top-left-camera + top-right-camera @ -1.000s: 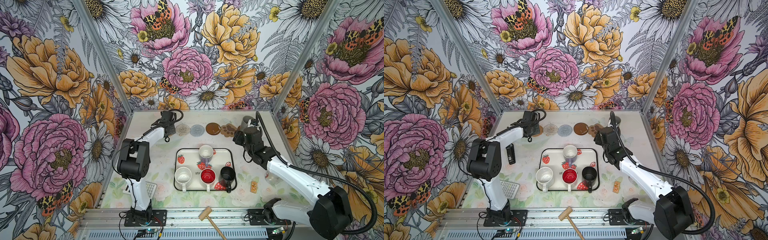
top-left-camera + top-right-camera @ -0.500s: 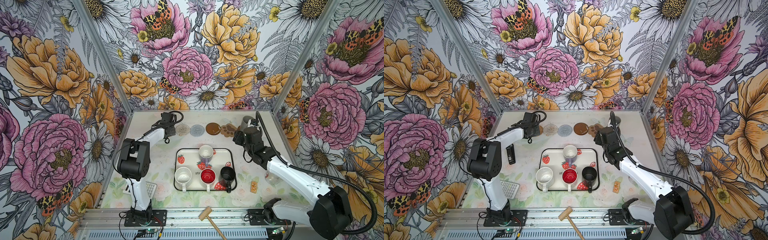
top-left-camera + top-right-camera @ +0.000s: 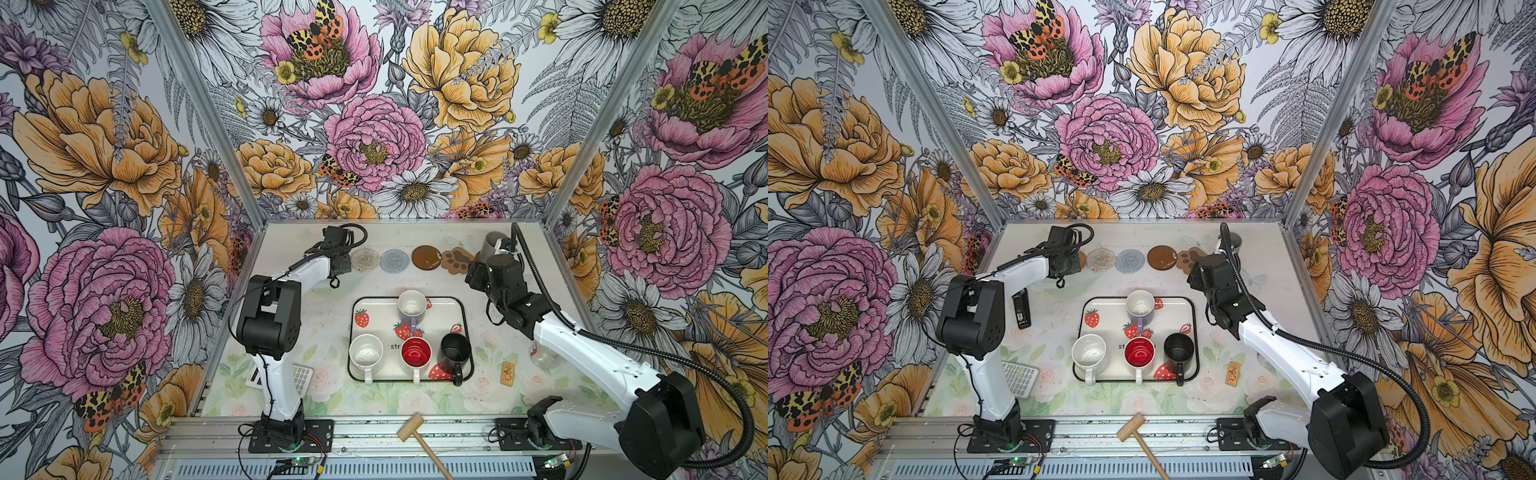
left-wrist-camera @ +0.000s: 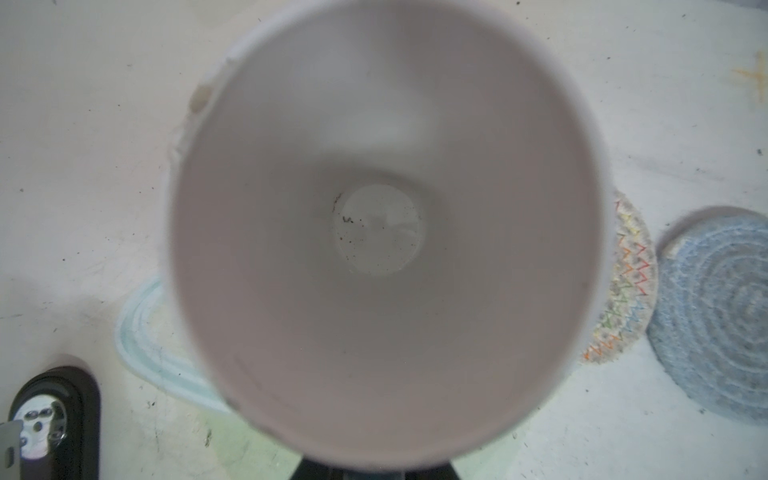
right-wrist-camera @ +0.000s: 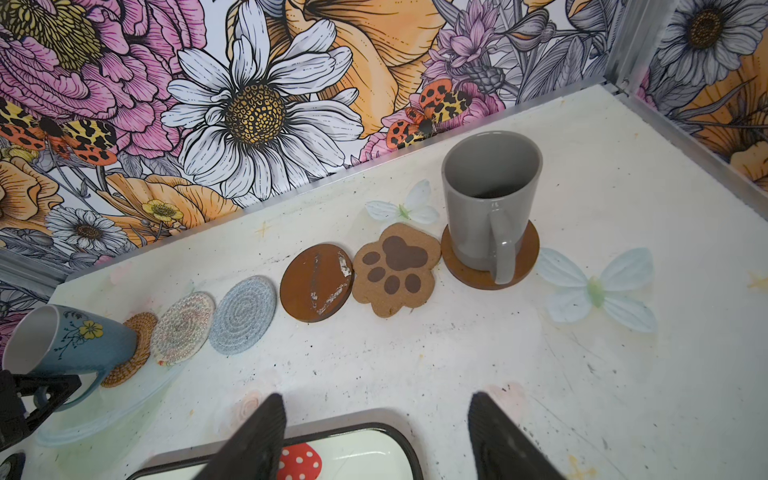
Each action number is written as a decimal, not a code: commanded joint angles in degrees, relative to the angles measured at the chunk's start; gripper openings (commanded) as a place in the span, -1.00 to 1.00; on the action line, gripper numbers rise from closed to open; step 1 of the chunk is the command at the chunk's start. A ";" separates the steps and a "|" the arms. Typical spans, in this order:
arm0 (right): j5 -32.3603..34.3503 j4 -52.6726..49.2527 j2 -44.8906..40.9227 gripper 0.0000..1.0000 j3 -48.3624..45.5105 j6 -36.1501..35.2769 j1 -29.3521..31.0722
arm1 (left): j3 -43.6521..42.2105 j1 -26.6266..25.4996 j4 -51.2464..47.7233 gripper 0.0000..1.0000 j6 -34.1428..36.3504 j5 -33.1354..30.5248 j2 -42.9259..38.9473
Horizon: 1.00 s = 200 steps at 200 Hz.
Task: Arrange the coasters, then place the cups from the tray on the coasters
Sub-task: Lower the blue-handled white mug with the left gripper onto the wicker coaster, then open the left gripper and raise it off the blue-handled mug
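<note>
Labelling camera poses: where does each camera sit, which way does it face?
Top views: high at the front, looking down on the table; left arm and right arm whole.
Left wrist: looks down into the blue mug in the left gripper, barely visible.
Right wrist: faces the back wall over the coasters; open right gripper shows.
Shared: both wrist views show that mug and the grey-blue coaster.

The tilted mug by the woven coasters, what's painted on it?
Blue mug: yellow flower, dark stems; clearest in the right wrist view.
</note>
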 commanded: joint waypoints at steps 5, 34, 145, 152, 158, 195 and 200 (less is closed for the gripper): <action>-0.41 1.04 0.18 0.43 1.90 0.00 -0.27 | -0.48 0.05 3.23 -1.00 0.60 0.83 0.00; -0.53 1.05 -0.57 0.43 1.48 0.11 -0.27 | -1.26 0.04 3.16 -0.97 0.25 0.91 -0.62; -1.85 0.98 -3.35 0.43 0.66 0.55 -0.19 | -1.96 -0.16 0.28 0.26 0.40 -0.75 -5.04; -2.21 0.90 -3.65 0.43 0.71 0.54 -0.13 | -2.08 -0.28 -0.06 0.28 0.40 -0.91 -5.63; -2.57 0.95 -3.96 0.42 0.84 0.64 -0.10 | -2.27 -0.43 -0.22 0.29 0.40 -1.09 -7.31; -4.08 0.67 -4.83 0.40 1.94 0.05 1.94 | -3.47 -1.85 -0.36 0.35 0.28 -1.80 -14.25; -4.54 0.56 -4.75 0.40 2.11 -0.05 2.28 | -3.74 -2.08 -0.36 0.36 0.20 -1.84 -15.09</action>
